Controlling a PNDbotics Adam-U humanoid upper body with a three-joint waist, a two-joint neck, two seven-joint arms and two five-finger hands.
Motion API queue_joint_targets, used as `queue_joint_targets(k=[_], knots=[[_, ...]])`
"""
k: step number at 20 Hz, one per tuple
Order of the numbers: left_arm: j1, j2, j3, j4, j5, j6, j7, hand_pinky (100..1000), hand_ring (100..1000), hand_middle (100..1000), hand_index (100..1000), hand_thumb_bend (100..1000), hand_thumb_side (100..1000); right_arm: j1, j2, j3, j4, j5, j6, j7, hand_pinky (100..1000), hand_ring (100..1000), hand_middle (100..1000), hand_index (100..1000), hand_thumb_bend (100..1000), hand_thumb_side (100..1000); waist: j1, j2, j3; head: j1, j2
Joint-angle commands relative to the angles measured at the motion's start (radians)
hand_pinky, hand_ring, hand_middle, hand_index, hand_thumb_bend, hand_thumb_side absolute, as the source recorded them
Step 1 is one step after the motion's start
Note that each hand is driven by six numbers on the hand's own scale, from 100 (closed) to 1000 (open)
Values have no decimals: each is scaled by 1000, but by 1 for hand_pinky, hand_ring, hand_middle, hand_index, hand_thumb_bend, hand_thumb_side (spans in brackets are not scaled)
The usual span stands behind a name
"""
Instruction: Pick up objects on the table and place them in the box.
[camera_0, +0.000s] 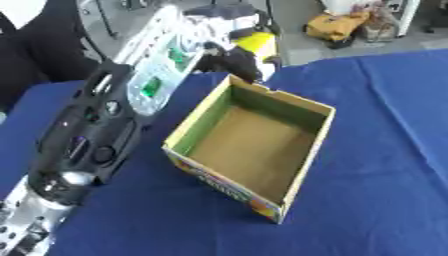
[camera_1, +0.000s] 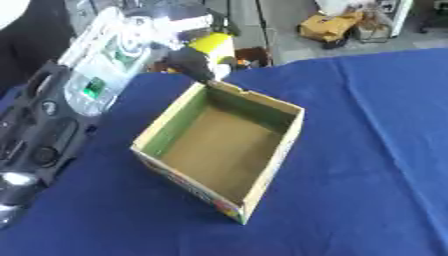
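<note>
- The box stands open-topped in the middle of the table, which is covered in blue cloth; its inside is bare brown cardboard with green upper walls.
- To the right of the box and on its near side the blue cloth lies bare out to the picture edges.
- The table's far edge runs just behind the box's far corner, and beyond it is grey floor with a yellow-brown bundle well away.
- The left arm comes in from the near left corner and stretches along the left side of the box, close to its left wall, up to the far edge of the table.
- The left hand is at the far corner of the box, its dark fingers curled round a yellow object.
- The yellow object sits just beyond the box's far corner, above the table's far edge, not inside the box.
- The right eye view shows the yellow object more fully, above and behind the fingers; the left eye view shows more of the arm's dark forearm and silver joint near the lower left.
- The right hand shows in neither view.
</note>
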Motion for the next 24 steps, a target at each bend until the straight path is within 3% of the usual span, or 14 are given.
queue_joint_targets(k=[1,11,24], knots=[[-10,-49,18,45,-105,-20,39,355,510,630,912,100,359,-20,-1,1,-18,-11,-4,0,767,737,623,760,100,413,1,-21,-3,11,-9],[18,-148,28,189,-374,-88,156,372,531,653,900,100,357,-40,18,4,-18,-22,-8,9,767,735,621,761,100,416,-2,7,-37,36,-28],[67,-193,21,298,-392,-126,203,369,535,652,902,100,350,-45,15,-3,-18,-26,-6,11,767,733,617,762,100,422,-5,32,-49,32,-46]])
